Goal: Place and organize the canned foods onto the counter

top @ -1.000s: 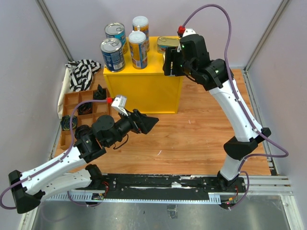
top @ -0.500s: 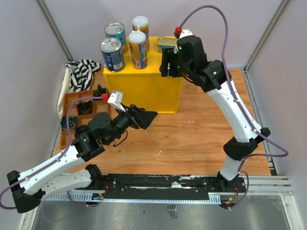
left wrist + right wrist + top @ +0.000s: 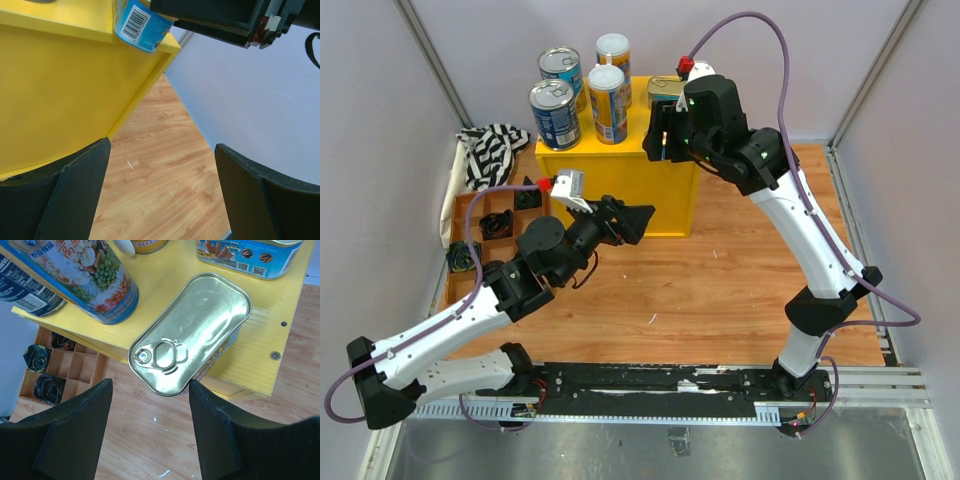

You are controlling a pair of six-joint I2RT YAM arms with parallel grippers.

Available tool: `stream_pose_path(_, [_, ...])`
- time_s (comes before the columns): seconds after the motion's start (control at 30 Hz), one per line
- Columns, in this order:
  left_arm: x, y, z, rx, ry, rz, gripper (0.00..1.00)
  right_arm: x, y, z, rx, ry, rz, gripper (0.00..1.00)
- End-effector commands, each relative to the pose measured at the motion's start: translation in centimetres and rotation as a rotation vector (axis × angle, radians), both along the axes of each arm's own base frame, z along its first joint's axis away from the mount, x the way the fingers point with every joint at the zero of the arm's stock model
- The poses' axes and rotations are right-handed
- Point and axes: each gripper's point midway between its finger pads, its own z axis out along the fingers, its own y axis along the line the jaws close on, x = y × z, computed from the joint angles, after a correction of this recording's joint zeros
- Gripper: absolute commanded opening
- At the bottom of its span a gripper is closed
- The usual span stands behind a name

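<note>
Yellow counter (image 3: 620, 185) stands at the back of the wood table (image 3: 720, 270), with all the cans on its flat top. Two wide blue cans (image 3: 554, 113) stand upright on the left side, one behind the other. Two slim cans (image 3: 606, 103) stand upright just right of them, also one behind the other. Gold tin (image 3: 192, 332) lies flat, pull tab up, at the counter's near right corner, its tab end showing past the edge. Other tin (image 3: 247, 252), blue-sided, sits near it but apart.

Right gripper (image 3: 660, 138) hovers over the gold tin with fingers (image 3: 65, 440) spread and the tin's tab end between the tips. There is a clear gap on one side; the other tip is right at the tin's rim, contact cannot be told. It is not pinching the tin.

Left gripper (image 3: 632, 222) is beside the counter's front wall, pointing right. Its fingers (image 3: 65, 200) are spread wide, nothing held between them.

Brown tray (image 3: 485, 215) with compartments sits left of the counter, small black items inside. Striped cloth (image 3: 490, 150) lies behind the tray.
</note>
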Motion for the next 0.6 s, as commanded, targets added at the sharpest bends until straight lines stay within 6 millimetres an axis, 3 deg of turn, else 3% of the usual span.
stream_pose_path(0.0, [1.8, 1.1, 2.8, -0.027, -0.081, 0.11, 0.89, -0.4, 1.4, 2.2, 0.08, -0.046, 0.041, 0.62])
stream_pose_path(0.13, [2.9, 1.0, 3.5, -0.026, -0.103, 0.155, 0.87, -0.6, 0.8, 3.0, 0.075, -0.075, 0.035, 0.62])
stream_pose_path(0.27, [3.8, 0.3, 4.2, -0.027, -0.121, 0.176, 0.84, -0.5, -1.2, 4.2, 0.059, -0.132, -0.011, 0.61])
stream_pose_path(0.43, [4.9, -0.1, 5.3, -0.026, -0.15, 0.208, 0.74, 0.5, -4.0, 4.9, 0.074, -0.162, -0.075, 0.59])
stream_pose_path(0.57, [5.8, -0.7, 6.0, 0.002, -0.173, 0.232, 0.72, 2.1, -5.8, 5.2, 0.09, -0.174, -0.111, 0.56])
